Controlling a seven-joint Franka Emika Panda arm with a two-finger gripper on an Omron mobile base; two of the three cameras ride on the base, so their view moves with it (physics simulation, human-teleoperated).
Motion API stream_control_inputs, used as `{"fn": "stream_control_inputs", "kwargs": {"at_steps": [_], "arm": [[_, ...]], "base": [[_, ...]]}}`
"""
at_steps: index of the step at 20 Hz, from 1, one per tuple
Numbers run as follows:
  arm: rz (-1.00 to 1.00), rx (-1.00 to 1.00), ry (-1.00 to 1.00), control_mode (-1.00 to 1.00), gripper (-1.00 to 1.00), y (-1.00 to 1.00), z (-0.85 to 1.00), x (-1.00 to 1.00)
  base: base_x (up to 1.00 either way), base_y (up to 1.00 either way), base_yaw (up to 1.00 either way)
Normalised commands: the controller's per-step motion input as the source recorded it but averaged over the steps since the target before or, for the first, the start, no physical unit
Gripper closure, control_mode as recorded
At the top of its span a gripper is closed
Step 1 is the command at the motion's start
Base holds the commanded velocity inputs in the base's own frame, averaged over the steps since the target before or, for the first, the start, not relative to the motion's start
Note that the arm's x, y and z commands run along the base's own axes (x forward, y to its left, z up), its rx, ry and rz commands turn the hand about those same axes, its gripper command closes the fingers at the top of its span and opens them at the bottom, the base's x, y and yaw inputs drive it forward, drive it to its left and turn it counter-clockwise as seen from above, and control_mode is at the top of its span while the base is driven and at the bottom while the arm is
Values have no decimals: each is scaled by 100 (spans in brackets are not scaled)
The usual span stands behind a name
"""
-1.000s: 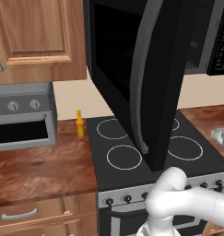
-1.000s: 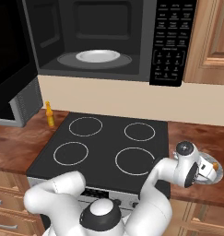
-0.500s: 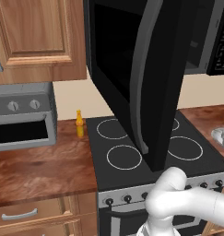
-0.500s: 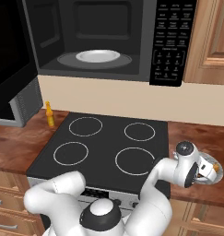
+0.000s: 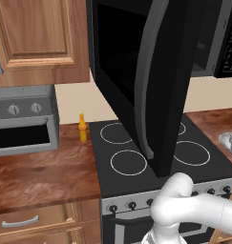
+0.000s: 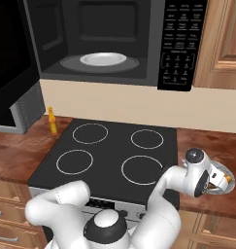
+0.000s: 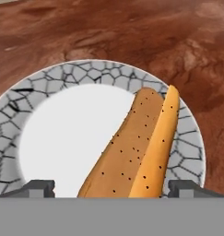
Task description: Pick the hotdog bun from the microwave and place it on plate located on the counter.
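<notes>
The hotdog bun (image 7: 136, 147), golden-tan and speckled, lies on the plate (image 7: 62, 138), a round dish with a white centre and a grey cracked-pattern rim. The plate rests on the reddish-brown counter (image 7: 109, 32) to the right of the stove. My gripper (image 7: 113, 186) hovers low over the plate, open, its two dark fingertips (image 7: 38, 186) spread on either side of the bun's near end. From the right base view my gripper (image 6: 219, 178) is over the plate (image 6: 226, 170), and an orange tip of the bun (image 6: 228, 179) peeks out. The microwave (image 6: 180, 44) stands open above the stove.
The microwave's tall black door (image 5: 151, 81) swings out over the black stovetop (image 6: 109, 151). Inside the microwave is a round glass turntable (image 6: 103, 59). A slim yellow-orange bottle (image 5: 82, 127) and a small grey oven (image 5: 22, 121) stand on the left counter.
</notes>
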Motion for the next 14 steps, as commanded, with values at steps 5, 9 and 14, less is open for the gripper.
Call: {"fn": "stream_control_inputs", "kwargs": {"at_steps": [5, 9, 14], "arm": [[-5, -1, 3, -100, -100, 55, 75, -22], [-6, -3, 0, -100, -100, 87, 90, -38], [0, -9, 1, -100, -100, 100, 59, -25]], "base": [[0, 0, 0], [0, 0, 0], [0, 0, 0]]}}
